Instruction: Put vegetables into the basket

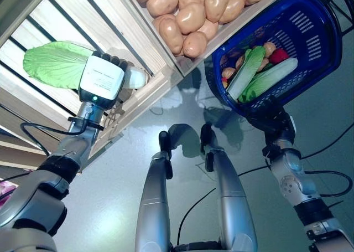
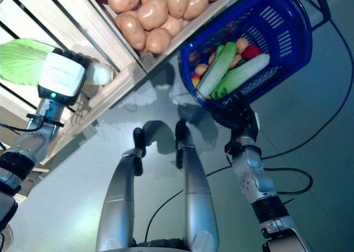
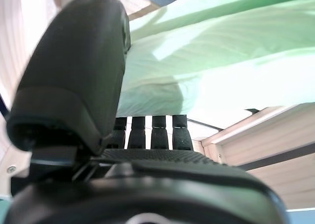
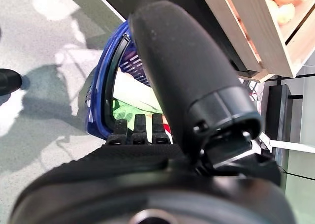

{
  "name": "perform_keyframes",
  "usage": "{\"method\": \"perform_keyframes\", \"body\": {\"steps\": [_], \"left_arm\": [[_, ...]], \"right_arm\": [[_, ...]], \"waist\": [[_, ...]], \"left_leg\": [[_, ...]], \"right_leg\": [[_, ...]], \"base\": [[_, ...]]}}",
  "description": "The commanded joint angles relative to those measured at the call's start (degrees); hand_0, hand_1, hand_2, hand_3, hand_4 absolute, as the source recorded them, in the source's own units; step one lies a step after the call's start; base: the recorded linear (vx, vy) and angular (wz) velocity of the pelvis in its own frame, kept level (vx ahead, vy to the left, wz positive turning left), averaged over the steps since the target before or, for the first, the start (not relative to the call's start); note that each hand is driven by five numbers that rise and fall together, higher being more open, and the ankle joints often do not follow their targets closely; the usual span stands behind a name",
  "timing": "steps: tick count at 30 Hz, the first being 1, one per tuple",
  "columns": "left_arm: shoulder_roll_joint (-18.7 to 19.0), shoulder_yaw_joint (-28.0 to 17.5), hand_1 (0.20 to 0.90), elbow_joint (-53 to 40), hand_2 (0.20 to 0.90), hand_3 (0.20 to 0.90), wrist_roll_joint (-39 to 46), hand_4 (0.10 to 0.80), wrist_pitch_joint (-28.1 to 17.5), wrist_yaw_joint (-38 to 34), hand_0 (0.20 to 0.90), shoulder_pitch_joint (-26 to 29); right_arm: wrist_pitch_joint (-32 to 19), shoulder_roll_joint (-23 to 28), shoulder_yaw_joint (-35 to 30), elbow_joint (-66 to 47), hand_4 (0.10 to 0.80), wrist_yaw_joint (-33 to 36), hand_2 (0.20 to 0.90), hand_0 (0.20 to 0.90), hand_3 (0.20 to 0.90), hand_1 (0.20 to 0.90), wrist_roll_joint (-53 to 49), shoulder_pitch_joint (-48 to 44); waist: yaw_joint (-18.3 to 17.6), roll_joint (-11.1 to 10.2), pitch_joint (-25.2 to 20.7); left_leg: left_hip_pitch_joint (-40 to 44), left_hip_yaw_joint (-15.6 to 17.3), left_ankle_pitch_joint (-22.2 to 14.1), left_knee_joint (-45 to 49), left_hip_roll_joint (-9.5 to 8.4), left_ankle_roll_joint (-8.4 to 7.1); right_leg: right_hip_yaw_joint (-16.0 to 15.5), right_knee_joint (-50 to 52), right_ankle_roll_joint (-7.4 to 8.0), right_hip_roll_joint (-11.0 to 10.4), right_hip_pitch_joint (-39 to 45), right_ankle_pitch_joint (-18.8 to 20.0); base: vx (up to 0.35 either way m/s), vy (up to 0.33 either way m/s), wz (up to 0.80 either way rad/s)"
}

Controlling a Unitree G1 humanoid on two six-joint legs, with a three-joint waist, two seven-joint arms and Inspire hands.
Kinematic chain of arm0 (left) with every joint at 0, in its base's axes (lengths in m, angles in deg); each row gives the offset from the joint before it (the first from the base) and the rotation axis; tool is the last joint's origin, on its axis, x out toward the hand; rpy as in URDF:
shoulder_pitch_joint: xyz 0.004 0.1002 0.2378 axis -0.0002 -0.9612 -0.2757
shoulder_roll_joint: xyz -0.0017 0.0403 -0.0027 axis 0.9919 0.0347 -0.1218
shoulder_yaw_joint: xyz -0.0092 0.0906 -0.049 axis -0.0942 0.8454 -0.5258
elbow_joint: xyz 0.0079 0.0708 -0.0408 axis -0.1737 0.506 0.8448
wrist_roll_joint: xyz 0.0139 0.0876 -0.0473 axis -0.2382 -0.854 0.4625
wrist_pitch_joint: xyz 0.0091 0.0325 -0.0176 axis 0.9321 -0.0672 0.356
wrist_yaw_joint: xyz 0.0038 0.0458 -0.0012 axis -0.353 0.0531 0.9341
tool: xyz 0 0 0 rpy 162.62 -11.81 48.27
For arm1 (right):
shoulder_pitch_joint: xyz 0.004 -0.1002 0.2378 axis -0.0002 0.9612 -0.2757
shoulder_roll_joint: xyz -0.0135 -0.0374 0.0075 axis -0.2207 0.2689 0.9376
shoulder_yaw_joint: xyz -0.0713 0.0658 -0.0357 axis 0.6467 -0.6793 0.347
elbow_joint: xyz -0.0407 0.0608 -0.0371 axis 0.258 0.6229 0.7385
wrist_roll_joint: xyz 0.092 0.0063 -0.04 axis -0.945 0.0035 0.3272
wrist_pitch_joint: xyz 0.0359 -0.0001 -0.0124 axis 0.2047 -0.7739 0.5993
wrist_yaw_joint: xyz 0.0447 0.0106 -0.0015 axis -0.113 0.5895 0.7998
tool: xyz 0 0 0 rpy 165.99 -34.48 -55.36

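Left hand (image 1: 105, 77) raised on an outstretched arm, fingers (image 3: 152, 133) and thumb curled in a grip. Right hand (image 1: 269, 114) lifted, fingers open.

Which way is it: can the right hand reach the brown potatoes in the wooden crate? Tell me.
Probably, as things stand: the right hand is open at the blue plastic basket of vegetables, so it is free, and the brown potatoes lie uncovered in the wooden crate beside it.

Bright, even light; soft shadows on the glossy floor (image 1: 127, 207); wrist views blurred close up.
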Motion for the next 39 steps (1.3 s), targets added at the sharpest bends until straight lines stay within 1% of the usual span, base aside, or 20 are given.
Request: {"method": "perform_keyframes", "body": {"steps": [1,3,5,6,8,10,15,19,21,24,25,26,27,29,30,32,33,34,37,39], "left_arm": [[2.2,-8.5,0.300,-1.0,0.300,0.300,3.4,0.400,5.5,-6.0,0.300,1.1],[1.7,-9.1,0.300,-0.9,0.300,0.300,6.6,0.400,5.5,-8.2,0.300,1.0],[1.6,-9.6,0.300,-1.0,0.300,0.300,7.3,0.400,4.6,-9.7,0.300,1.0],[1.3,-10.6,0.300,-1.2,0.300,0.300,7.8,0.400,2.6,-12.3,0.300,0.8],[1.1,-11.0,0.300,-1.6,0.300,0.300,8.5,0.400,2.1,-13.2,0.300,0.8],[0.5,-12.4,0.300,-2.3,0.300,0.300,8.8,0.400,-0.5,-15.3,0.300,0.1],[0.5,-14.8,0.300,-5.3,0.300,0.300,9.7,0.400,-3.4,-19.5,0.300,-2.5],[-0.5,-17.5,0.300,-7.4,0.300,0.300,11.2,0.400,-7.1,-22.9,0.300,-4.9],[-1.5,-19.8,0.300,-9.7,0.300,0.300,13.2,0.400,-10.5,-24.7,0.300,-7.2],[-2.8,-22.2,0.300,-11.7,0.300,0.300,14.5,0.400,-13.9,-24.7,0.300,-9.2],[-3.4,-22.8,0.300,-12.3,0.300,0.300,14.9,0.400,-15.3,-24.7,0.300,-10.0],[-4.6,-24.3,0.300,-14.1,0.300,0.300,17.5,0.400,-18.3,-24.3,0.300,-11.8],[-4.7,-24.5,0.300,-14.3,0.300,0.300,17.8,0.400,-18.7,-24.3,0.300,-12.0],[-7.0,-26.3,0.300,-17.6,0.300,0.300,21.7,0.400,-23.7,-22.4,0.300,-15.1],[-9.3,-27.6,0.300,-20.5,0.300,0.300,23.1,0.400,-26.6,-20.4,0.300,-17.2],[-12.0,-28.8,0.300,-24.2,0.300,0.300,25.6,0.400,-32.2,-16.8,0.300,-20.0],[-13.6,-29.1,0.300,-26.4,0.300,0.300,25.6,0.400,-33.3,-15.0,0.300,-21.5],[-14.1,-29.2,0.300,-27.1,0.300,0.300,26.6,0.400,-34.3,-14.1,0.300,-22.0],[-17.4,-30.2,0.300,-31.4,0.300,0.300,38.9,0.400,-39.6,-4.7,0.300,-24.9],[-21.3,-31.1,0.300,-34.2,0.300,0.300,47.7,0.400,-42.3,2.5,0.300,-27.6]], "right_arm": [[-5.0,1.0,-1.9,-6.4,0.800,1.5,0.900,0.900,0.900,0.900,3.8,-0.1],[-5.1,0.8,-1.8,-6.3,0.800,1.6,0.900,0.900,0.900,0.900,3.7,-0.3],[-5.4,0.6,-1.7,-6.3,0.800,1.7,0.900,0.900,0.900,0.900,4.0,-0.2],[-5.7,0.3,-1.9,-6.2,0.800,1.7,0.900,0.900,0.900,0.900,3.8,0.0],[-5.6,0.1,-1.9,-6.2,0.800,1.8,0.900,0.900,0.900,0.900,4.1,0.1],[-5.7,-0.3,-1.9,-6.2,0.800,2.0,0.900,0.900,0.900,0.900,4.1,0.3],[-6.1,-0.9,-2.1,-6.9,0.800,1.6,0.900,0.900,0.900,0.900,4.0,1.5],[-7.1,-2.1,-2.1,-6.4,0.800,1.3,0.900,0.900,0.900,0.900,3.8,2.8],[-6.7,-3.0,-2.7,-6.4,0.800,0.3,0.900,0.900,0.900,0.900,3.7,3.9],[-6.9,-3.6,-2.9,-6.4,0.800,0.4,0.900,0.900,0.900,0.900,3.8,4.8],[-7.1,-4.0,-2.9,-6.2,0.800,0.4,0.900,0.900,0.900,0.900,3.8,5.1],[-7.1,-4.5,-3.1,-6.2,0.800,0.3,0.900,0.900,0.900,0.900,3.9,5.7],[-7.1,-4.6,-3.1,-6.2,0.800,0.3,0.900,0.900,0.900,0.900,3.9,5.8],[-7.2,-5.7,-3.6,-6.3,0.800,0.4,0.900,0.900,0.900,0.900,4.6,7.3],[-7.3,-6.5,-3.5,-6.2,0.800,0.8,0.900,0.900,0.900,0.900,5.3,8.6],[-7.3,-7.6,-3.7,-6.3,0.800,1.0,0.900,0.900,0.900,0.900,5.9,10.1],[-7.1,-8.2,-3.9,-6.5,0.800,1.0,0.900,0.900,0.900,0.900,6.4,10.9],[-7.1,-8.4,-3.9,-6.6,0.800,1.0,0.900,0.900,0.900,0.900,6.7,11.1],[-6.5,-9.6,-4.2,-6.8,0.800,1.3,0.900,0.900,0.900,0.900,8.0,12.5],[-6.2,-10.9,-4.9,-6.5,0.800,1.3,0.900,0.900,0.900,0.900,9.0,13.7]], "waist": [[-0.3,0.9,-0.2],[-0.3,0.8,-0.2],[-0.3,0.7,-0.2],[-0.2,0.5,-0.2],[-0.2,0.4,-0.2],[0.0,0.3,-0.2],[0.1,0.0,-0.2],[1.0,0.1,-0.2],[1.6,0.1,-0.2],[2.1,0.0,-0.4],[2.3,0.0,-1.1],[2.7,0.0,-2.5],[2.7,0.0,-2.7],[3.1,0.0,-4.6],[3.5,0.1,-5.8],[3.8,0.3,-7.3],[4.0,0.3,-8.2],[4.1,0.3,-8.4],[4.4,0.2,-10.5],[4.7,0.3,-12.4]], "left_leg": [[2.1,1.6,1.9,-4.3,-0.75,-0.12],[2.4,1.5,1.8,-4.4,-0.82,-0.11],[2.7,1.4,1.8,-4.5,-0.77,-0.10],[3.6,1.3,1.7,-4.8,-0.84,-0.10],[4.0,1.2,1.7,-4.9,-0.89,-0.14],[5.4,0.9,2.0,-5.8,-1.04,-0.23],[9.5,0.6,2.7,-8.5,-1.53,-0.50],[15.0,-0.1,3.4,-12.0,-2.24,-0.61],[20.2,-0.3,4.1,-15.3,-2.76,-0.72],[24.2,-0.3,4.4,-17.8,-3.15,-0.64],[25.2,-0.5,4.4,-18.4,-3.27,-0.62],[27.1,-1.0,4.8,-20.0,-3.50,-0.65],[27.3,-1.0,4.9,-20.2,-3.51,-0.65],[30.4,-1.6,4.9,-22.4,-3.78,-0.63],[32.6,-2.2,5.1,-24.2,-3.81,-0.62],[35.1,-2.8,5.4,-26.4,-3.71,-0.70],[36.4,-3.1,5.4,-27.5,-3.71,-0.66],[36.9,-3.2,5.5,-27.9,-3.70,-0.66],[40.7,-3.6,5.6,-30.6,-3.42,-0.68],[43.4,-3.8,5.6,-32.2,-3.20,-0.62]], "right_leg": [[0.4,-1.2,3.05,0.3,4.3,0.3],[0.4,-1.4,3.00,0.4,4.6,0.3],[0.4,-1.5,3.04,0.3,5.0,0.2],[0.2,-2.0,3.05,0.4,5.9,0.2],[0.2,-2.2,3.09,0.5,6.4,0.3],[0.3,-3.3,3.14,0.6,7.9,0.5],[0.4,-6.9,3.54,0.7,12.1,1.4],[-0.6,-10.3,3.97,-0.1,17.5,1.9],[-1.5,-13.5,4.37,-0.9,22.6,2.4],[-2.3,-16.0,4.51,-1.5,26.7,2.6],[-2.6,-16.7,4.53,-1.7,27.8,2.6],[-3.1,-18.5,4.57,-2.1,30.0,3.1],[-3.2,-18.7,4.57,-2.1,30.2,3.1],[-3.7,-20.9,4.83,-2.6,33.4,3.2],[-4.2,-22.7,4.89,-2.7,36.0,3.3],[-4.7,-25.2,4.93,-2.8,39.0,3.7],[-4.9,-26.6,4.97,-2.8,40.5,3.9],[-4.9,-27.1,5.00,-2.8,41.1,4.0],[-5.4,-30.5,5.43,-2.8,45.6,4.8],[-5.8,-32.5,5.63,-2.8,48.6,5.3]], "base": [[0.000,0.000,0.00],[0.000,0.000,0.00],[0.000,0.000,0.00],[0.000,0.000,0.00],[0.000,0.000,0.00],[0.000,0.000,0.00],[0.021,-0.005,0.00],[0.008,0.002,0.00],[0.057,-0.019,0.00],[0.055,-0.026,-0.02],[0.080,-0.015,-0.03],[0.063,-0.007,0.00],[0.109,-0.005,0.12],[0.114,-0.005,0.13],[0.123,-0.004,0.03],[0.127,-0.003,0.06],[0.075,-0.004,0.12],[0.083,-0.009,0.09],[0.111,-0.008,0.02],[0.158,0.002,0.01]]}}
